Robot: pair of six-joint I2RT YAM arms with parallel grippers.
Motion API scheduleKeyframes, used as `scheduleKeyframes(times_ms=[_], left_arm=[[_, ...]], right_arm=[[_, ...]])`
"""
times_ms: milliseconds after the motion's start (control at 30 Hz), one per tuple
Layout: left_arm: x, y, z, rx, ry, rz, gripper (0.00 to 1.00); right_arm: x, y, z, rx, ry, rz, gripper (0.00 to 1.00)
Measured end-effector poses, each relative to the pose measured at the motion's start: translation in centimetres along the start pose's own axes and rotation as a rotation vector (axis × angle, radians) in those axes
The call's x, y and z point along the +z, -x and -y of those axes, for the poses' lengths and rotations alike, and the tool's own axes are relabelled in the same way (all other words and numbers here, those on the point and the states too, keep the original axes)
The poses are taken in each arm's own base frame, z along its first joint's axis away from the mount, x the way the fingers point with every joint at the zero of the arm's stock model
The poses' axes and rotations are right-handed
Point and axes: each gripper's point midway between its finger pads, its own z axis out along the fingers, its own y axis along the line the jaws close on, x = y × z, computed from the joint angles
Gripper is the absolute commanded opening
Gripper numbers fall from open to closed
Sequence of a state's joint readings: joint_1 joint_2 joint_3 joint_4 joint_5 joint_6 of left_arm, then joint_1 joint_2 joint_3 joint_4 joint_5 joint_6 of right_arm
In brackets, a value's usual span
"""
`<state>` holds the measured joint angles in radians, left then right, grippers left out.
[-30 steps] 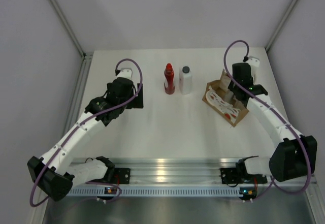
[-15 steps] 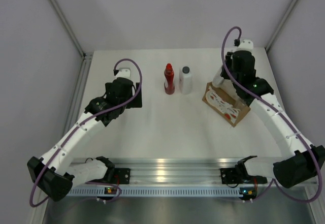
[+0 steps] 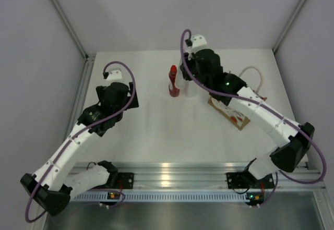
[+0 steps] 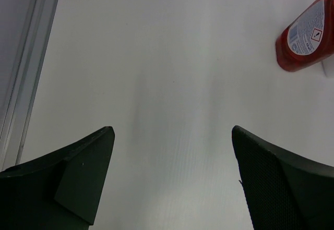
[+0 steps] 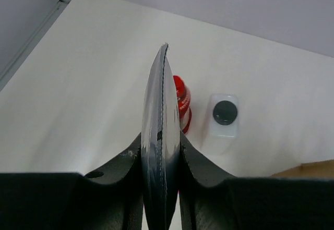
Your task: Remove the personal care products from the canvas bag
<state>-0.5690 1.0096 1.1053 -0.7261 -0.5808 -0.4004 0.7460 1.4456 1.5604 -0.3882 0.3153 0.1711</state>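
Now the big white table (image 3: 156,131) holds everything. On its right side sits the canvas bag (image 3: 236,116), partly hidden under the right arm (image 3: 261,115), with its pale handle (image 3: 254,74) looped out behind it. The right gripper (image 5: 162,152) hangs over the far middle of the table and squeezes tight on the slim grey tube (image 5: 159,115), which sticks out past its tips. So the tube is out of the bag. Under it on the table stand the red bottle (image 5: 181,97) and the white bottle (image 5: 224,121) with a dark cap, side by side and upright, near the bag. The left gripper (image 4: 172,136) is wide open with nothing in it, over bare table, to the left of the red bottle
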Motion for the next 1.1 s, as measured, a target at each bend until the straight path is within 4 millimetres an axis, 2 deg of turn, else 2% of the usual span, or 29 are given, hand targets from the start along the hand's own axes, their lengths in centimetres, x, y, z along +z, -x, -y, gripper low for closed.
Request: scheduleKeyframes(times_ms=[133,300,600,733,833,900,933,1000,1033,1100], left_arm=[[-1.0,0.9,-1.4,-0.049,0.034,0.054,0.98],[-2.3,1.9,-2.8,-0.102,0.064,0.116,0.98],[-2.4,2.0,-3.2,-0.111,0.079,0.128,0.98],[-2.4,2.0,-3.2,-0.111,0.08,0.128,0.98],[-2.4,2.0,-3.2,-0.111,0.079,0.128,0.98],[-2.4,2.1,-3.2,-0.111,0.079,0.128,0.98],[-2.4,2.0,-3.2,-0.111,0.078,0.128,0.98],[-2.4,2.0,-3.2,-0.111,0.076,0.127,0.98],[-2.4,2.0,-3.2,-0.111,0.076,0.127,0.98],[-2.4,2.0,-3.2,-0.111,0.075,0.127,0.98]], right_arm=[[3.3,-4.1,-4.3,-0.048,0.071,-0.077,0.0],[7.3,-9.1,-7.3,-0.095,0.116,-0.163,0.0],[14.0,-15.1,-10.2,-0.135,0.162,-0.19,0.0],[16.0,-18.1,-10.8,-0.139,0.176,-0.211,0.0],[16.8,-18.0,-11.4,-0.127,0.191,-0.177,0.0],[16.9,-17.8,-11.5,-0.121,0.197,-0.162,0.14],[17.0,-17.7,-11.6,-0.118,0.199,-0.152,0.36],[17.1,-18.0,-11.6,-0.113,0.202,-0.146,0.55],[17.1,-18.1,-11.7,-0.113,0.205,-0.141,0.69],[17.1,-18.1,-11.7,-0.118,0.208,-0.14,0.82]])
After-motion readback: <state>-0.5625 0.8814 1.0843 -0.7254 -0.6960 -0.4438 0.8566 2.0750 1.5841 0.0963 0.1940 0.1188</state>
